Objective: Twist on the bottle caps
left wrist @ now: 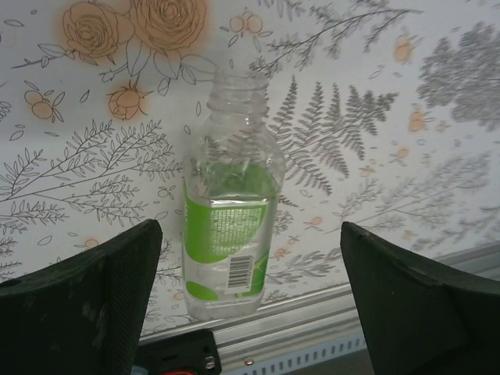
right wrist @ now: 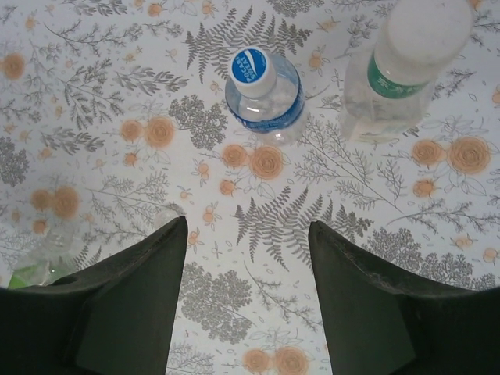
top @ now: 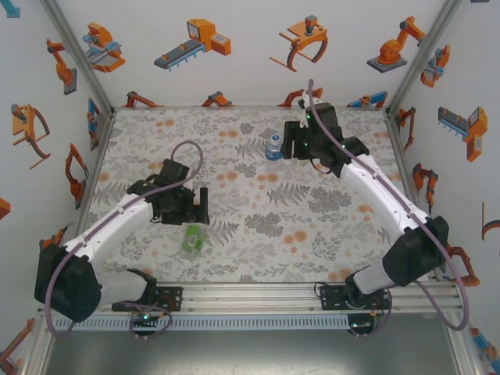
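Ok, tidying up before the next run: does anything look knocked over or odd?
Yes: the small clear plastic bottle with the green label lies on its side before the left tool, its threaded neck bare, without a cap.

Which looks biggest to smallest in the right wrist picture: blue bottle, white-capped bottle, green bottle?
1. white-capped bottle, maybe only nearer the camera
2. blue bottle
3. green bottle, mostly hidden, so unsure
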Motion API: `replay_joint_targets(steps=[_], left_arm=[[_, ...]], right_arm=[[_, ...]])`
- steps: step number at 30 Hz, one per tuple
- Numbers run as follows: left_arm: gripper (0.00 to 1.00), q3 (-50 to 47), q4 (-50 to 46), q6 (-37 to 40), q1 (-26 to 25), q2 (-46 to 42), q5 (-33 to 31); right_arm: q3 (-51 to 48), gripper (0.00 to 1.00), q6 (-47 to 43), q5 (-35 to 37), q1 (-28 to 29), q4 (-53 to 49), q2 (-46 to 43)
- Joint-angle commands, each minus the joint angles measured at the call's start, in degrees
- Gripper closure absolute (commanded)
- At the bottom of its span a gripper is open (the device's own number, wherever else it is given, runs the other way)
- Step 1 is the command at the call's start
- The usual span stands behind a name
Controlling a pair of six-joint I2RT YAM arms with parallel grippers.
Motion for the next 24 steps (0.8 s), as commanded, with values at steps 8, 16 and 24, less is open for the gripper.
replay_joint_targets(steps=[8,16,24], left_arm=[[0.18,-5.95,3.65,-4.23,-5.8,6.77,-7.61],[0.26,-8.16,6.46,-6.77,-9.2,10.37,-9.99],[0.43,-8.36,5.92,-7.89,-9.82,10.13,-11.62]], right_arm=[[-6.59,0.42,1.19,1.45,-0.47,0.48,-7.75],[-8.27,0.42,1.4,0.92,-0.48,0.92,-8.75],[-8.56,0.42,1.98,0.23,-0.48,0.93,-8.78]])
